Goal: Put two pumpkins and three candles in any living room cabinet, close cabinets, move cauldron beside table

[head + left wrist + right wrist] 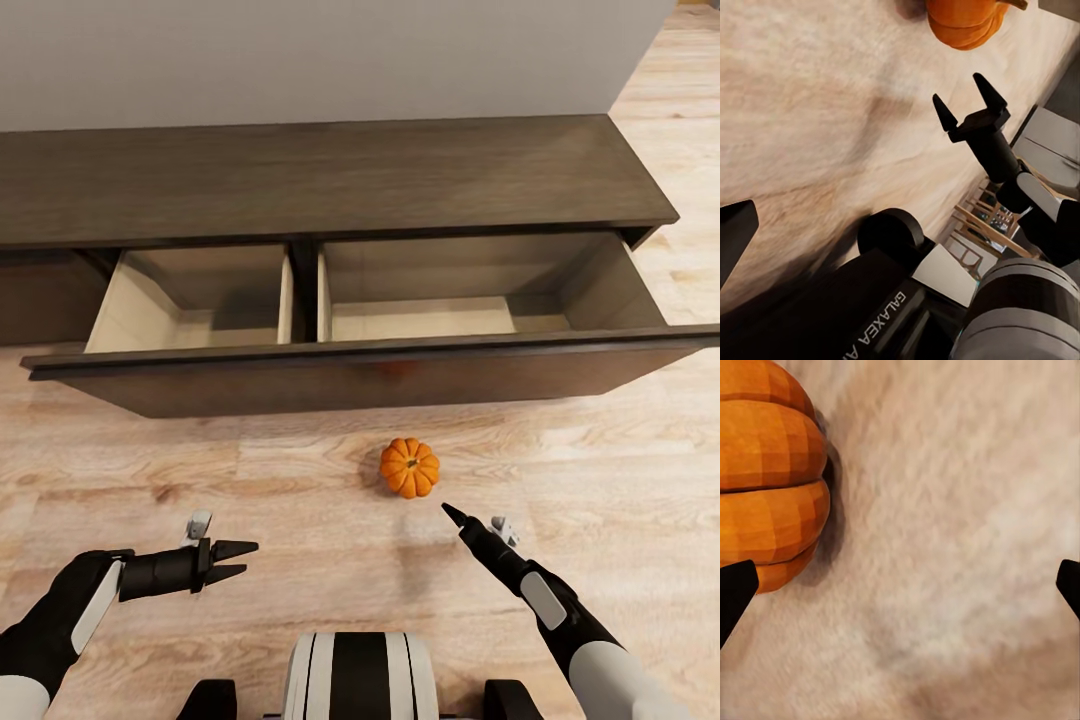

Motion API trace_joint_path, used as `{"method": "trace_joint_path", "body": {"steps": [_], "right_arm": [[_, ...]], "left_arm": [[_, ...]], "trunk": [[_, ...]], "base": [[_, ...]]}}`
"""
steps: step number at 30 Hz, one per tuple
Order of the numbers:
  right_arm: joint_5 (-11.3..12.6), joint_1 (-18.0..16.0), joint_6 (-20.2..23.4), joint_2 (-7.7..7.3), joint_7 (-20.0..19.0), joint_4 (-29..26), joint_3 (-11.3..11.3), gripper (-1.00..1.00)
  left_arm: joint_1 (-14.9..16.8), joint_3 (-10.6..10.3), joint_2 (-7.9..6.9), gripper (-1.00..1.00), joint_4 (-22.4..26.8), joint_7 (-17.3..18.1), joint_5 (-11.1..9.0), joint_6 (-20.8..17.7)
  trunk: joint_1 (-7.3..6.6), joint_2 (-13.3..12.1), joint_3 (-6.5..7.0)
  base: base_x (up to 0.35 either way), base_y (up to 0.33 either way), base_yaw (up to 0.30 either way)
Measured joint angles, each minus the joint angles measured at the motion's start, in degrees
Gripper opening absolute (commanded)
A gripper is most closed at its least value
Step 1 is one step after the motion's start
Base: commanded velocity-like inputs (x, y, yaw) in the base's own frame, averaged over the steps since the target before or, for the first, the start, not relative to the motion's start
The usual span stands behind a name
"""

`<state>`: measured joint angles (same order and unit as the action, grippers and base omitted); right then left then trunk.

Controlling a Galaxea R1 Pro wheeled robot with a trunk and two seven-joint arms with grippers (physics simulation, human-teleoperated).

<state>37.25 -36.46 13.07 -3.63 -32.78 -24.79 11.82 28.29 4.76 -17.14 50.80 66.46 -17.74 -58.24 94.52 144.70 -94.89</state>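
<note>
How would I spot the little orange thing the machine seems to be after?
Find the long dark-brown cabinet against the wall, its wide drawer pulled open. On the pale wood floor just in front of that drawer sits the pumpkin, beyond the right gripper. It is small, ribbed, and the one bright orange item.

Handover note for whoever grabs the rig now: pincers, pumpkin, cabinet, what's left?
Left pincer: open, empty, hovering over the floor.
Right pincer: open, empty, tips just short of the pumpkin.
Pumpkin: on the wood floor in front of the cabinet.
Cabinet: wide drawer pulled open, both compartments look empty.
Left: grasp this pumpkin, drop it in the drawer, stow the other pumpkin and candles, close the drawer, place the cauldron by a table.
</note>
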Motion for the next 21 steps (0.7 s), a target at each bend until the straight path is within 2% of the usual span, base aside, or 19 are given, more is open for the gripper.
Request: {"method": "trace_joint_path", "body": {"steps": [7,12,21], "right_arm": [[0.06,0.0,0.1,0.01,-0.76,0.0,0.0,1.0],[0.0,0.0,0.4,0.01,-5.86,0.06,0.04,1.0],[-0.02,0.0,0.44,0.0,-6.61,0.15,0.04,1.0]], "left_arm": [[-0.01,-0.02,0.0,1.0,0.0,0.01,0.0,0.09],[-0.01,-0.04,0.0,1.0,0.0,-0.06,0.0,0.09],[-0.01,-0.13,0.06,1.0,0.0,-0.07,0.0,0.09]], "trunk": [[0.0,0.0,0.0],[0.0,0.0,0.0],[-0.01,0.0,0.0]], "base": [[0.002,0.0,0.0],[0.0,0.0,0.0],[0.06,0.0,0.0]]}}
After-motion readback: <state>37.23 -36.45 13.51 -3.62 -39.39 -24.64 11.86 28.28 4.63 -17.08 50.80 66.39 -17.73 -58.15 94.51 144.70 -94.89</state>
